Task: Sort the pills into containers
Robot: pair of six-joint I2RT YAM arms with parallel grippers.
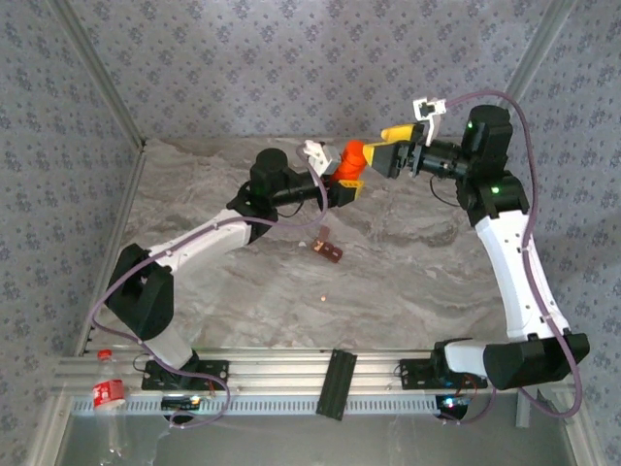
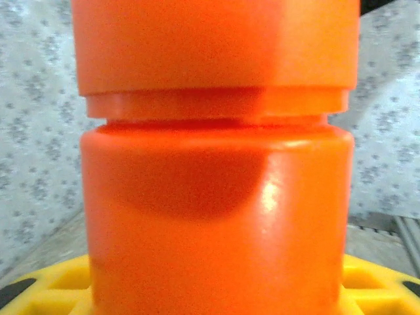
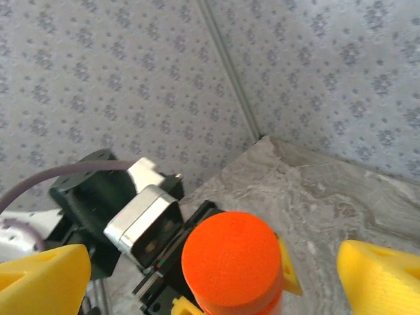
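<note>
On the marbled table (image 1: 417,262), mid-view, one pale pill (image 1: 323,299) lies loose, near the dark reddish-brown container strip (image 1: 328,251) but closer to the arm bases. Farther back and slightly right, the left gripper (image 1: 347,184) is clamped on the orange pill bottle (image 1: 351,160), cap (image 3: 230,252) on. Rightmost, the right gripper (image 1: 380,146) flanks that cap, its yellow jaws wide apart, gripping nothing.

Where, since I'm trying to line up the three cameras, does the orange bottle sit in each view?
Top external: the orange bottle is at upper centre.
Left wrist: the bottle is at centre, very close, with its cap above the body.
Right wrist: the bottle is at bottom centre, with the round cap seen from above.
Shared landmark: the patterned wall behind it.
</note>
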